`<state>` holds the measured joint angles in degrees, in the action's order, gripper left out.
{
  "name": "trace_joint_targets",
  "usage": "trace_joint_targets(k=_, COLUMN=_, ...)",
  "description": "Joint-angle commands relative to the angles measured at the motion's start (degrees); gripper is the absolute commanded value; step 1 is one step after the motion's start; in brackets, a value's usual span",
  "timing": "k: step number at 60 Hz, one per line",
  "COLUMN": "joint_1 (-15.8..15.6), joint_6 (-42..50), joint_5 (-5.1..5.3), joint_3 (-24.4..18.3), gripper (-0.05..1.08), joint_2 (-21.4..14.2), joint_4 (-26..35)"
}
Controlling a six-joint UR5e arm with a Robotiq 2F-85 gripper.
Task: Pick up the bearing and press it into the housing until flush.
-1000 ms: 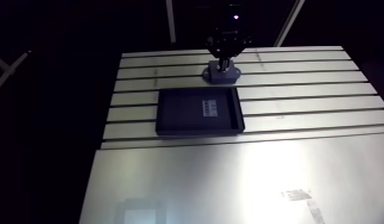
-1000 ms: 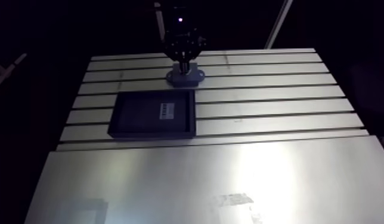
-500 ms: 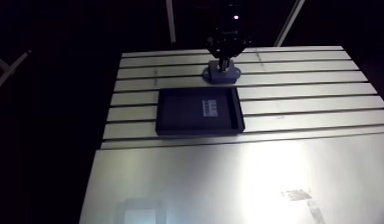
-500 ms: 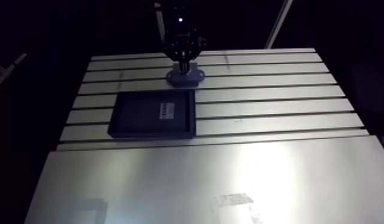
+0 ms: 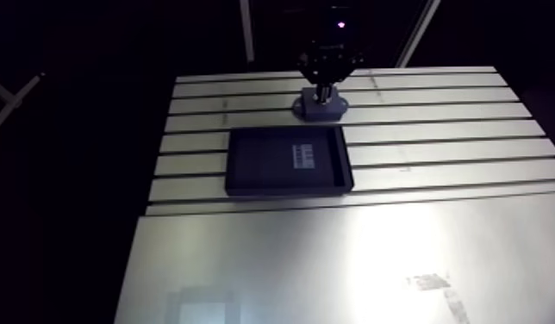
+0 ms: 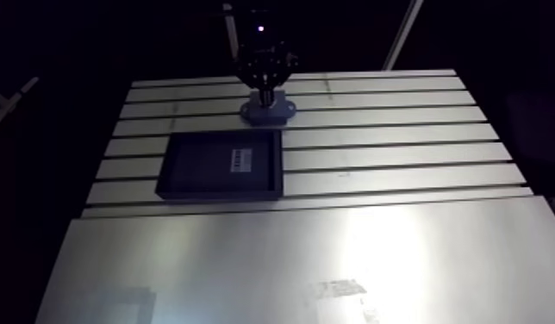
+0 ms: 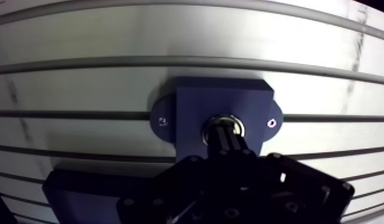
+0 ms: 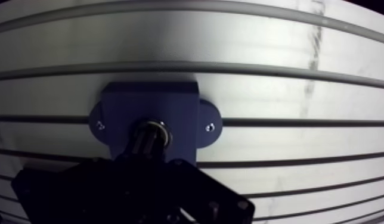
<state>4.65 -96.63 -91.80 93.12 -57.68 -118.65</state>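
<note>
The dark blue housing (image 7: 221,101), a block with two screwed side ears, sits on the slotted table (image 5: 436,129) at the far side. The bearing (image 7: 235,123) shows as a silver ring in the housing's round bore. My gripper (image 7: 225,136) comes straight down onto it with its fingers together in one narrow dark column, their tips on the ring's middle. The tips hide most of the bearing, and I cannot tell how deep it sits. In the arm view the gripper (image 5: 325,90) stands upright over the housing (image 5: 321,107).
A shallow black tray (image 5: 272,164) with a small white label lies just in front of the housing. A smooth metal sheet (image 5: 350,267) covers the near half of the table. Bare slotted table lies to the right of the housing.
</note>
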Motion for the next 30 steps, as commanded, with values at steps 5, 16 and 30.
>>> trace_joint_targets(k=5, joint_1=0.0, joint_6=0.0, joint_5=0.08, joint_3=0.1, gripper=1.08, joint_2=0.0, joint_4=0.0)
trace_joint_targets(k=16, joint_1=0.0, joint_6=0.0, joint_5=0.01, joint_3=0.1, gripper=1.08, joint_2=0.0, joint_4=0.0)
trace_joint_targets(k=30, joint_1=0.0, joint_6=0.0, joint_5=-0.01, joint_3=0.0, gripper=1.08, joint_2=0.1, joint_4=-0.1)
